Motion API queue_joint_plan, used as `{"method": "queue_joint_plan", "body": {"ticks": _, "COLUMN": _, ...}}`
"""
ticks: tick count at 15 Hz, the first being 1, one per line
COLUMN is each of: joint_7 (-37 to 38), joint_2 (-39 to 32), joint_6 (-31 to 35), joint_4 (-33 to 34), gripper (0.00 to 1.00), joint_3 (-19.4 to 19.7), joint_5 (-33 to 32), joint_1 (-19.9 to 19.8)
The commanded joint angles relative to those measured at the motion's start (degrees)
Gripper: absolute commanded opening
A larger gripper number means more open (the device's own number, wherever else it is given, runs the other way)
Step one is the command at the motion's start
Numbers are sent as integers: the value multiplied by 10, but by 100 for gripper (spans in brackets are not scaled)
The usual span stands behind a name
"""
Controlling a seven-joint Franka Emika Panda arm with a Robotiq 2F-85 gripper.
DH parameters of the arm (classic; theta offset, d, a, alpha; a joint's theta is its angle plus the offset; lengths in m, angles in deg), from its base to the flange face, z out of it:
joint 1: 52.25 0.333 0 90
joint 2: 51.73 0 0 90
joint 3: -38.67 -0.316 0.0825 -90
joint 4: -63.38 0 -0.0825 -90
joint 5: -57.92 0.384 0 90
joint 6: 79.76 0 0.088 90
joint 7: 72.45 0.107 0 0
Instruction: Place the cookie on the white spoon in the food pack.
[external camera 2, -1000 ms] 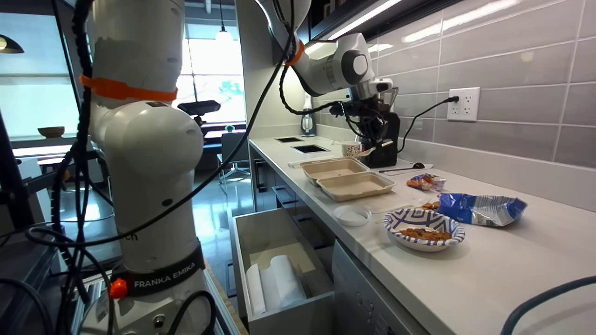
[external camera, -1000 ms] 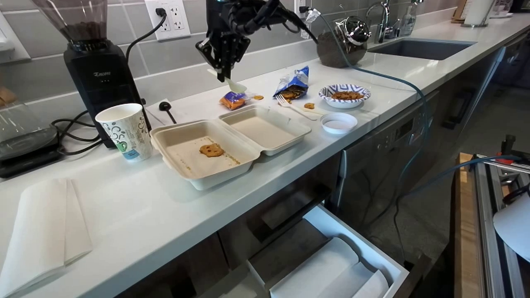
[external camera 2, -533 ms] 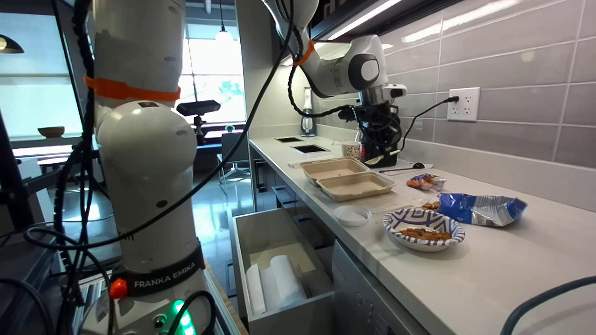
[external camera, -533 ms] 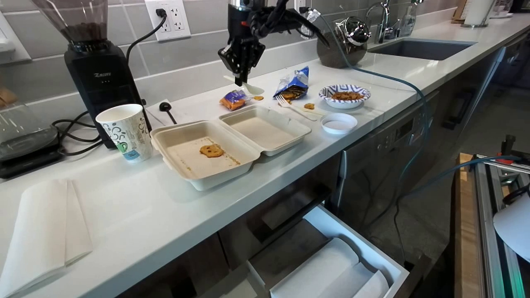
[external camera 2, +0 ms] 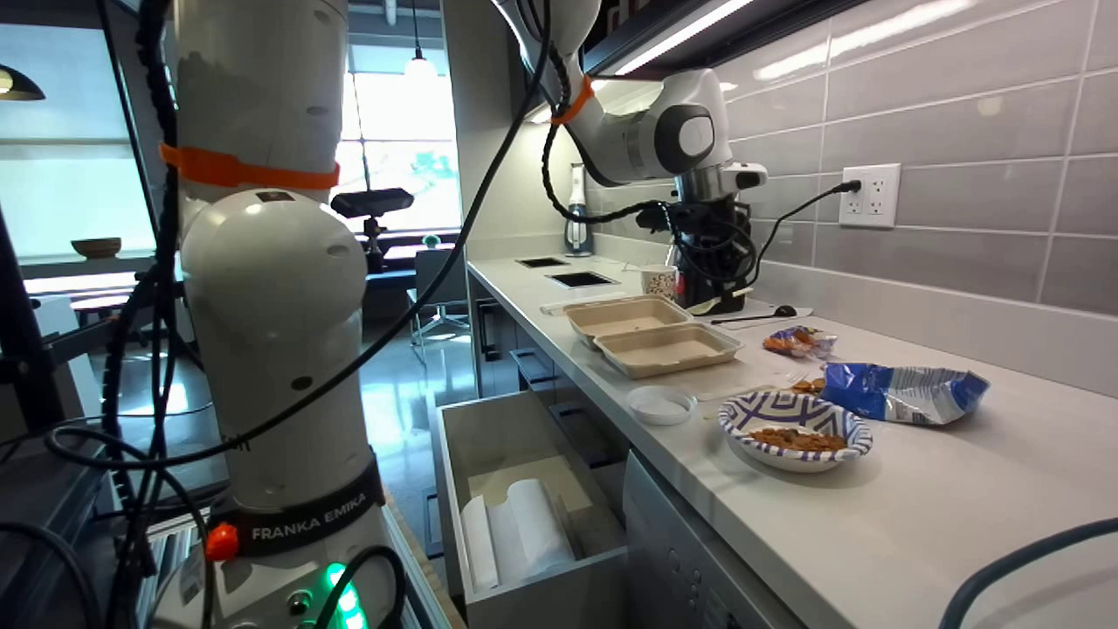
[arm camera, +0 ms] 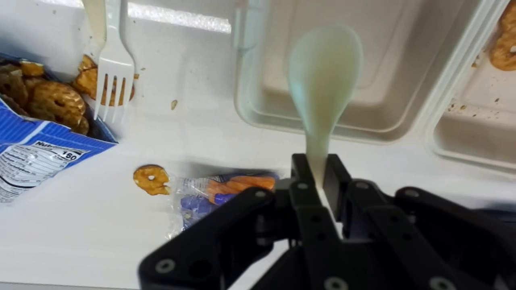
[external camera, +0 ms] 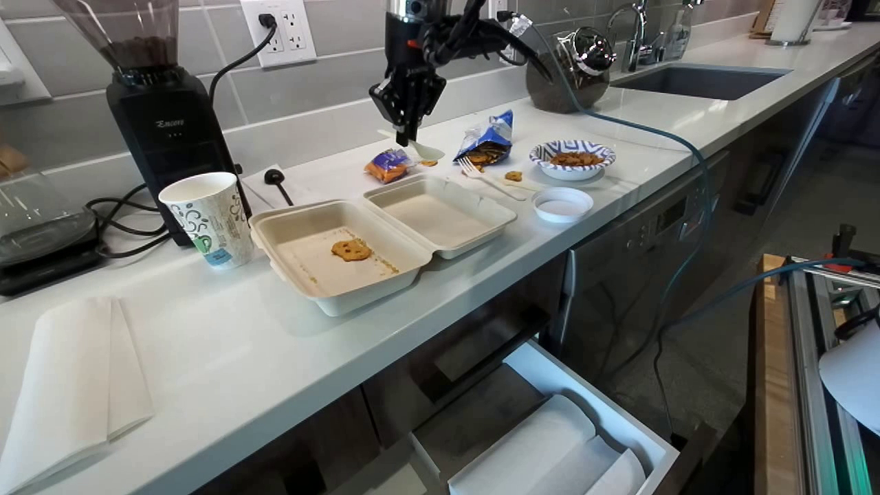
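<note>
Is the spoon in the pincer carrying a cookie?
No; in the wrist view, the white spoon gripped by the pincer has nothing on it.

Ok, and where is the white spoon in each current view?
In an exterior view: the white spoon, upper middle, in the gripper.
In an exterior view: the white spoon, mid-height, right of center.
Wrist view: the white spoon, upper half, right of center.
Landmark in all three: the open food pack.

big white robot arm [external camera 2: 271, 262] upright on its base [external camera 2: 269, 578], green light [external camera 2: 348, 598] aglow there, forearm [external camera 2: 624, 142] slanting down from above, wrist [external camera 2: 704, 183] bent downward, black fingers [arm camera: 300, 173] pointing down, pinched close together
</note>
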Motion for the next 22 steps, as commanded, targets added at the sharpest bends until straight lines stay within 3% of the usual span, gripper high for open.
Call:
{"method": "queue_joint_plan", "body": {"ticks": 1, "joint_7": 7, "joint_2": 0, "joint_6": -6, "joint_4": 0, "gripper": 3, "joint_3": -3, "joint_5": -13, "joint_1": -8}}
{"method": "queue_joint_plan", "body": {"ticks": 4, "joint_7": 16, "joint_2": 2, "joint_6": -14, "joint_4": -4, "gripper": 3, "joint_3": 5, "joint_5": -39, "joint_1": -11}}
{"method": "queue_joint_plan", "body": {"ticks": 15, "joint_7": -27, "joint_2": 5, "joint_6": -74, "joint_4": -10, "gripper": 3, "joint_3": 2, "joint_5": -31, "joint_1": -26}}
{"method": "queue_joint_plan", "body": {"ticks": 22, "joint_7": -90, "joint_2": 10, "joint_6": -62, "joint_4": -35, "gripper": 3, "joint_3": 1, "joint_5": -18, "joint_1": -39}}
